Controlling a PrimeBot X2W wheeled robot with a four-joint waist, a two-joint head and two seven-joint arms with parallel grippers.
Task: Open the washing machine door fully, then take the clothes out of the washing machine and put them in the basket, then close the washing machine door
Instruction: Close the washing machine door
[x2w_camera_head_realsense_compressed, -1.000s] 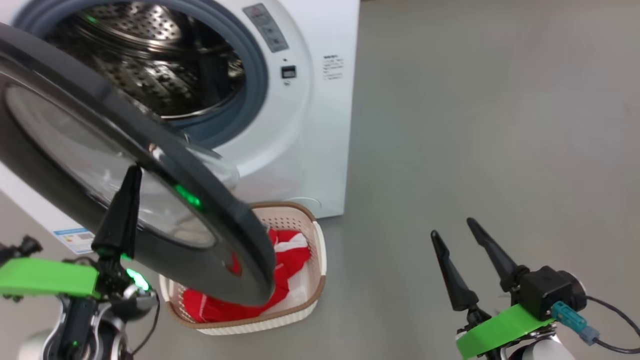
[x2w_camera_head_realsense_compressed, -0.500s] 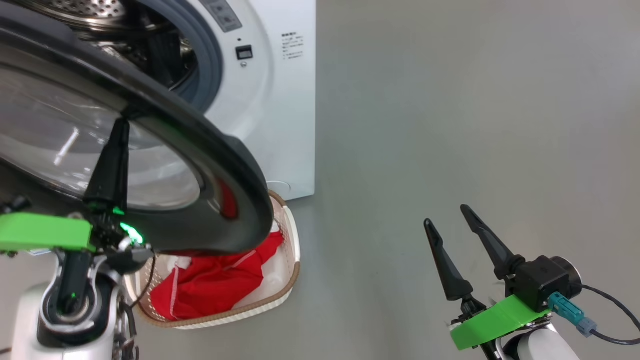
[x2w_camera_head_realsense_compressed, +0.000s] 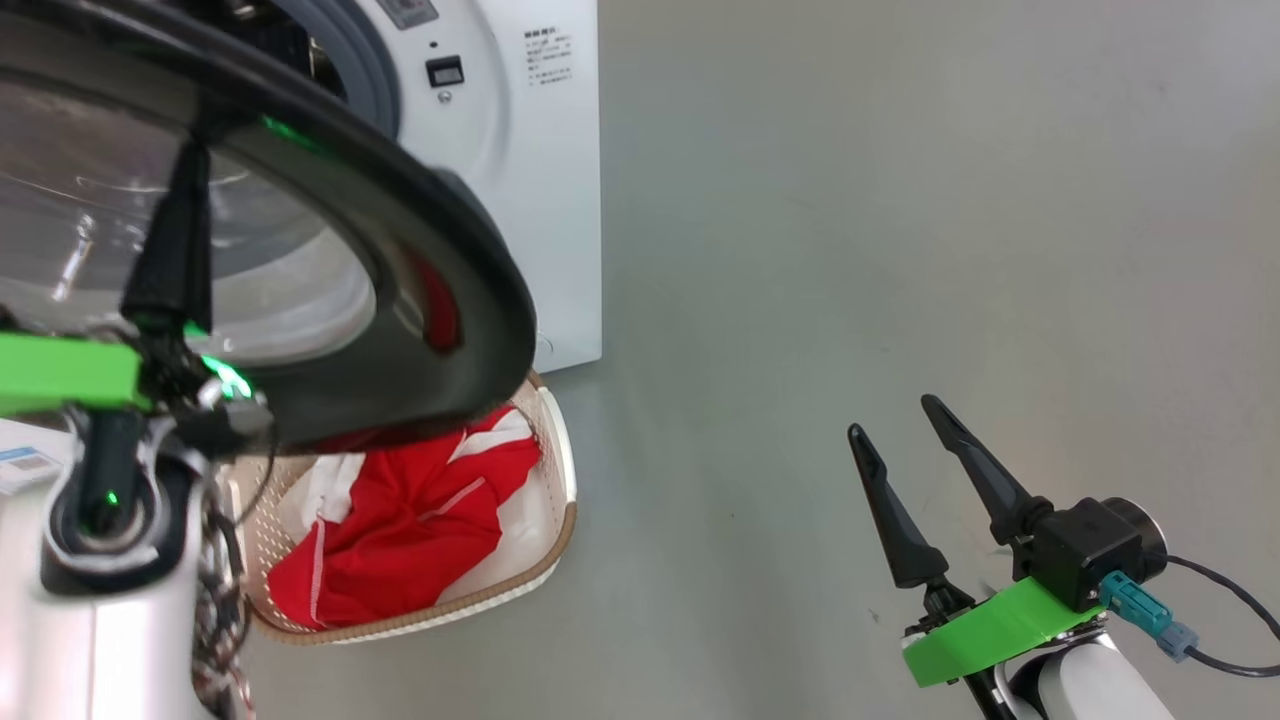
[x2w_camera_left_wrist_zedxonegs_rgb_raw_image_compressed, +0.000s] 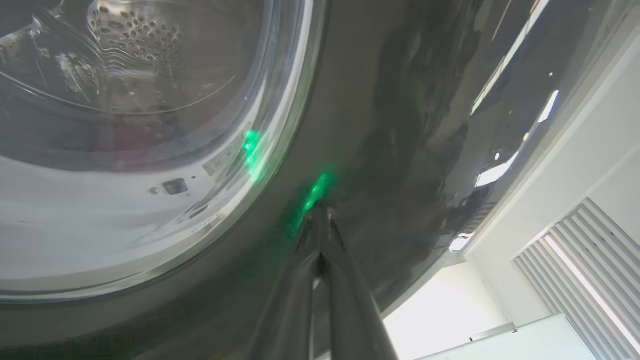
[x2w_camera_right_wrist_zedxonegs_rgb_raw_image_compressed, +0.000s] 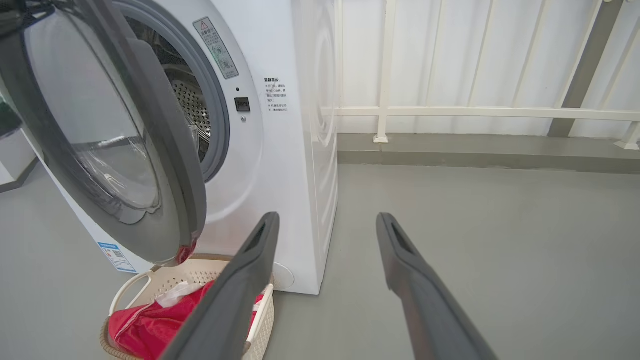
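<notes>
Smooth grey floor (x2w_camera_head_realsense_compressed: 900, 200), matt and even in tone, carrying the white washing machine (x2w_camera_head_realsense_compressed: 540, 200), which stands upright with its base flat on the surface. A cream perforated basket (x2w_camera_head_realsense_compressed: 555, 470) with a brown woven-look rim sits on the floor just in front of the machine's lower front panel, near its front corner; whether the two touch cannot be told. Past the machine's side panel the floor extends to a low raised grey kerb (x2w_camera_right_wrist_zedxonegs_rgb_raw_image_compressed: 475, 150), on which the foot of a white railing (x2w_camera_right_wrist_zedxonegs_rgb_raw_image_compressed: 384, 75) stands, well apart from the basket.
</notes>
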